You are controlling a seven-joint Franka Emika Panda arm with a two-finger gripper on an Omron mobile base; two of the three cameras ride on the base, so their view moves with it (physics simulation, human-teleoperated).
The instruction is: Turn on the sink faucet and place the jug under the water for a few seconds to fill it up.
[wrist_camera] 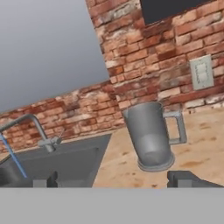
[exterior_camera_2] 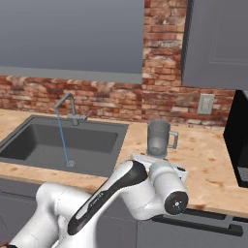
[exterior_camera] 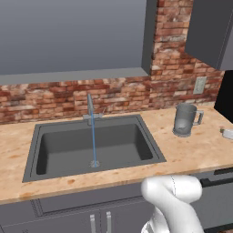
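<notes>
The grey sink faucet (exterior_camera: 90, 107) (exterior_camera_2: 68, 104) (wrist_camera: 37, 127) stands behind the dark sink (exterior_camera: 68, 145) (exterior_camera_2: 43, 138). A thin blue stream of water (exterior_camera: 93, 141) (exterior_camera_2: 62, 140) (wrist_camera: 13, 159) falls from its spout to the drain (exterior_camera: 94, 163). Upright on the counter to the right of the sink is the translucent grey jug (exterior_camera: 184, 119) (exterior_camera_2: 158, 138) (wrist_camera: 148, 133), its handle turned away from the basin. My gripper (wrist_camera: 116, 179) is open and empty, a short way in front of the jug, with fingertips (wrist_camera: 188, 178) spread wider than the jug's body and not touching it.
A wall outlet (exterior_camera: 199, 85) (wrist_camera: 201, 72) sits on the brick wall behind the jug. A dark appliance (exterior_camera_2: 240, 140) bounds the counter on the right, under an upper cabinet (exterior_camera: 211, 32). A small white part of my hand shows at the left base view's right edge.
</notes>
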